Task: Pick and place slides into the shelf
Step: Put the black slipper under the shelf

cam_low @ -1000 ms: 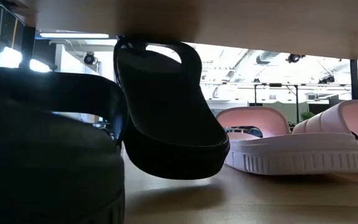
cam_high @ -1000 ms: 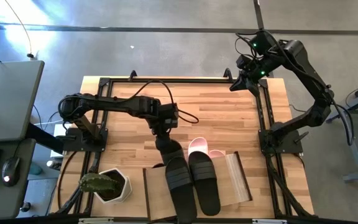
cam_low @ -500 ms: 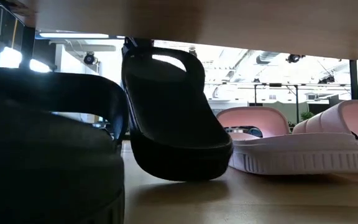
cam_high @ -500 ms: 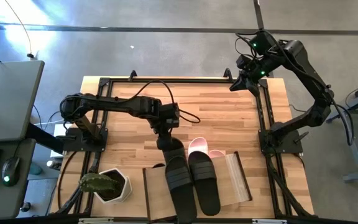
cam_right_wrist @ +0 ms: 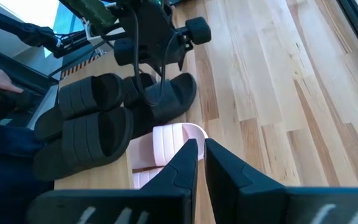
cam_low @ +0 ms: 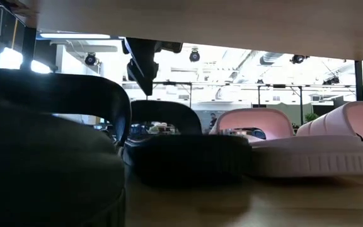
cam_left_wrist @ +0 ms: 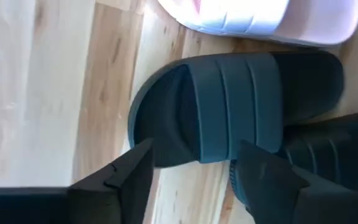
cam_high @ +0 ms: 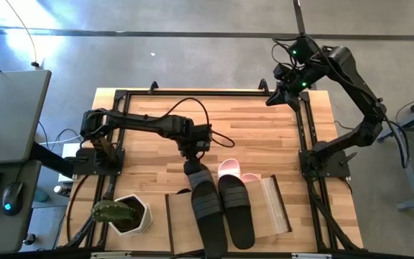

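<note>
A black slide [cam_left_wrist: 229, 106] lies flat on its sole on the table, its near part under the light-wood shelf [cam_high: 275, 208]; it also shows in the low view [cam_low: 181, 154]. My left gripper [cam_left_wrist: 194, 171] hangs open just above its far end [cam_low: 145, 63], clear of it. Two pink-and-white slides [cam_low: 282, 142] stand under the shelf to its right, their far ends poking out [cam_high: 232, 169]. Two more black slides [cam_high: 236, 212] lie on the shelf's top panel. My right gripper [cam_right_wrist: 201, 158] waits shut at the far right corner.
A white hexagonal pot with a cactus [cam_high: 129, 214] stands left of the shelf near the front edge. A large dark slide [cam_low: 43, 164] fills the left of the low view. Bare wood [cam_high: 257, 126] stretches across the far half of the table.
My left gripper has opened and let go of the black slide, and is now a little lower. The slide, which hung tilted below the fingers with one end down, has dropped and now lies flat on the table beside the pink slides.
</note>
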{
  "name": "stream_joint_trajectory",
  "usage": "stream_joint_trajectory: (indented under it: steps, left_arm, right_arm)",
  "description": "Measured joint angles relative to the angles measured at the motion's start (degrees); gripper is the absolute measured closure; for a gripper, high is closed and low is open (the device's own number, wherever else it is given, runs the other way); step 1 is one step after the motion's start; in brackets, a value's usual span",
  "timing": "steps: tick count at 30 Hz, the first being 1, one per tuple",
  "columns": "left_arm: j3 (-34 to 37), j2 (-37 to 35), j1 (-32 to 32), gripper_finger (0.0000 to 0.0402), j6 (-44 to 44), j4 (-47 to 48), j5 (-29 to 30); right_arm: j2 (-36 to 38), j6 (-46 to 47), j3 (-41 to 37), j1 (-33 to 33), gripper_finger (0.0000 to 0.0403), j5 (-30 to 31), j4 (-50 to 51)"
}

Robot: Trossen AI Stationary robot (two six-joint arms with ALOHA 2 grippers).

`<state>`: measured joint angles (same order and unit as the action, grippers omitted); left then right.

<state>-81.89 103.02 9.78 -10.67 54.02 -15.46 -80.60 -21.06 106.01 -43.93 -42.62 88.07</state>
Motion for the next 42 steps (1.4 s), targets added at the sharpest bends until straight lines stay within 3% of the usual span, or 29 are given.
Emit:
stream_joint_trajectory:
  steps: [7,13,15,20,24,29,35,42]
  left_arm:
    - [0.0,-0.29,2.55,0.015,-0.18,0.25,0.35]
    - [-0.01,-2.35,5.54,0.0155,0.19,4.67,-3.74]
    - [0.0,-2.98,6.53,0.0167,-0.73,5.34,-3.22]
    - [-0.02,-2.84,8.38,0.0209,-8.78,3.93,6.33]
    - [0.65,-2.42,8.71,0.0253,-13.73,3.31,10.29]
    - [5.55,-2.4,8.59,0.0317,-18.42,1.8,11.28]
    - [11.73,-2.4,7.66,0.0387,-24.28,-7.62,10.14]
    - [15.35,-2.4,5.4,0.0388,-33.11,-15.91,10.58]
  right_arm:
    - [-0.01,0.0,0.0,-0.01,0.0382,-0.28,0.0]
    - [0.0,0.0,0.0,-0.02,0.0382,-0.25,0.2]
    - [0.0,-0.37,0.0,-0.02,0.0382,-0.25,0.2]
    - [0.0,-0.79,0.0,-0.02,0.0382,0.09,0.02]
    - [-0.01,-0.87,0.0,-0.02,0.0382,0.17,0.0]
    - [-0.02,-0.87,0.0,-0.02,0.0382,0.51,-0.02]
    - [-0.01,-0.86,0.0,-0.02,0.0382,0.5,-0.52]
    - [0.0,0.2,0.0,-0.02,0.0382,0.49,-0.55]
